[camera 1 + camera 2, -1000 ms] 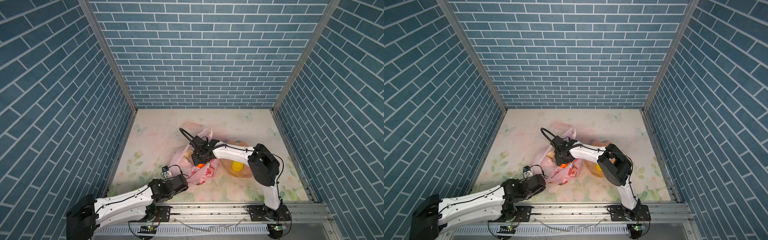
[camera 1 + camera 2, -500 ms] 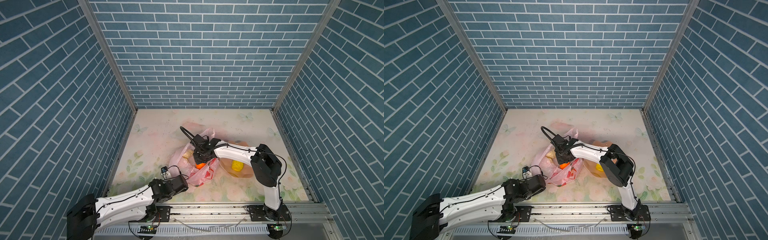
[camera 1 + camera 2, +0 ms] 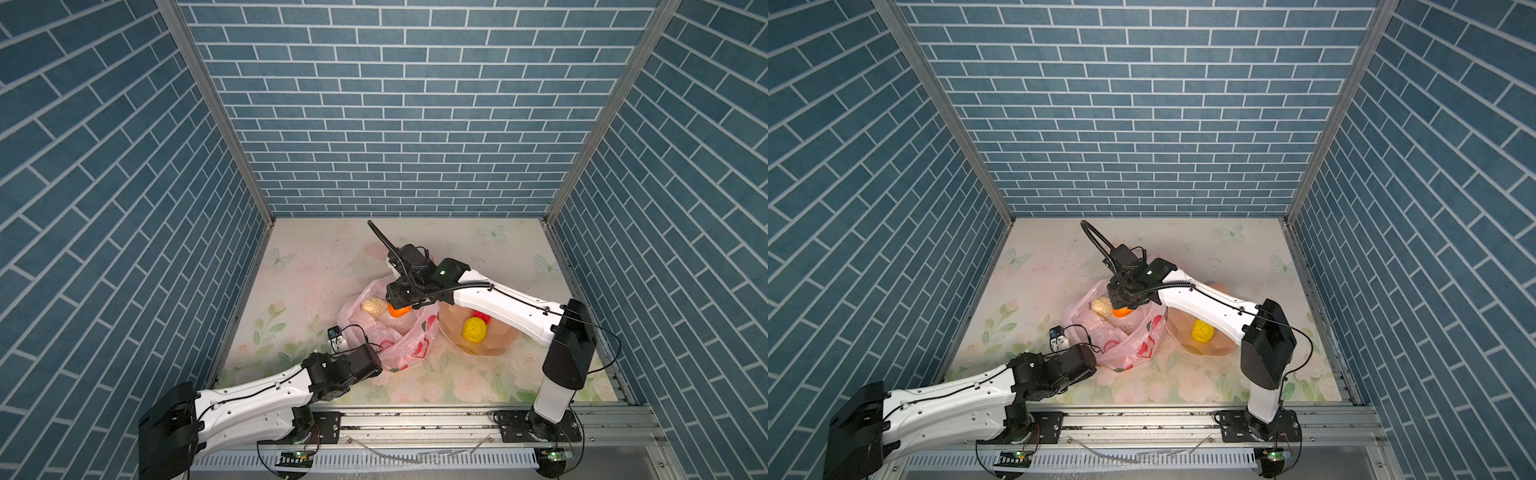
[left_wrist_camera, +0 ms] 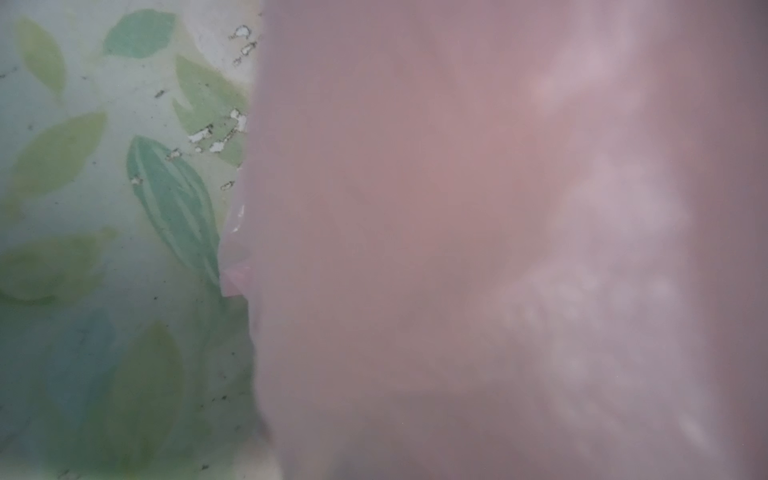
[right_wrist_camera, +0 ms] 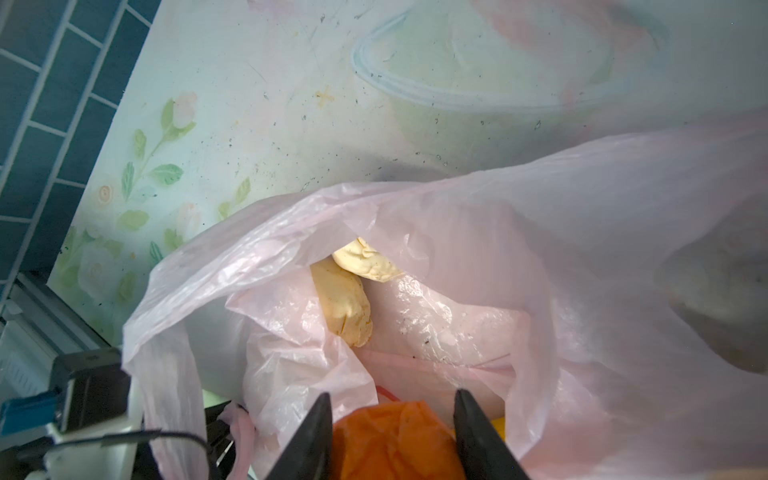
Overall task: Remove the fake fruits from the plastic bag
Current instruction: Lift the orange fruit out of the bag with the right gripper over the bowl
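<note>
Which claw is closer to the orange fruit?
Right. The right gripper clasps the orange fruit above the plastic bag; the left gripper sits at the bag's front edge, away from the fruit.

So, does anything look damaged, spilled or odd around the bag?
Nothing spilled. The plastic bag fills most of the left wrist view as a close pink blur, and the table covering is chipped white beside the bag's edge.

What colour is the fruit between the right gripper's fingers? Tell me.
Orange. The fruit in the right gripper shows clearest in the right wrist view.
</note>
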Controlling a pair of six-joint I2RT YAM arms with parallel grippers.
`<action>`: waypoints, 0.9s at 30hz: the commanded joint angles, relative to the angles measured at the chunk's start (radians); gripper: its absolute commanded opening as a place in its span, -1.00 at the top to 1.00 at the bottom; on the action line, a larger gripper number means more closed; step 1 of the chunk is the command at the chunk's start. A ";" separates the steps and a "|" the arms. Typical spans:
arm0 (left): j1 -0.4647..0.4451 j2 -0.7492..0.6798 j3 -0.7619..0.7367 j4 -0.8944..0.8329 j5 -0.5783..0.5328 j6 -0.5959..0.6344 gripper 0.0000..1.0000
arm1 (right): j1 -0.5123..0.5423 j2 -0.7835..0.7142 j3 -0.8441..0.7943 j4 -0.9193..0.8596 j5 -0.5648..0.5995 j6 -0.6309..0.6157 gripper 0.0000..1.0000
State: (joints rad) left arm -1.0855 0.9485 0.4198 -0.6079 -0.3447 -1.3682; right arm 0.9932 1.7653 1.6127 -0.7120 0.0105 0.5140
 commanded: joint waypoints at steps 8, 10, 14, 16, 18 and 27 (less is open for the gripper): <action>-0.006 0.030 0.023 0.022 -0.026 0.021 0.72 | -0.175 -0.334 -0.081 -0.198 0.135 -0.070 0.43; -0.007 0.039 0.025 0.030 -0.022 0.025 0.71 | -0.236 -0.380 -0.139 -0.203 0.155 -0.079 0.43; -0.006 0.059 0.039 0.028 -0.019 0.037 0.71 | -0.342 -0.423 -0.260 -0.171 0.172 -0.104 0.45; -0.006 0.062 0.039 0.029 -0.019 0.036 0.71 | -0.376 -0.417 -0.308 -0.138 0.169 -0.110 0.47; -0.007 0.060 0.038 0.025 -0.020 0.029 0.71 | -0.397 -0.399 -0.349 -0.098 0.160 -0.112 0.47; -0.005 0.022 0.016 0.007 -0.037 -0.008 0.71 | -0.419 -0.260 -0.435 0.052 0.083 -0.111 0.48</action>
State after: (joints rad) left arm -1.0855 0.9813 0.4393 -0.5774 -0.3557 -1.3605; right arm 0.5766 1.4845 1.2037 -0.7242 0.1226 0.4355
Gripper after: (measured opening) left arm 0.145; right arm 0.449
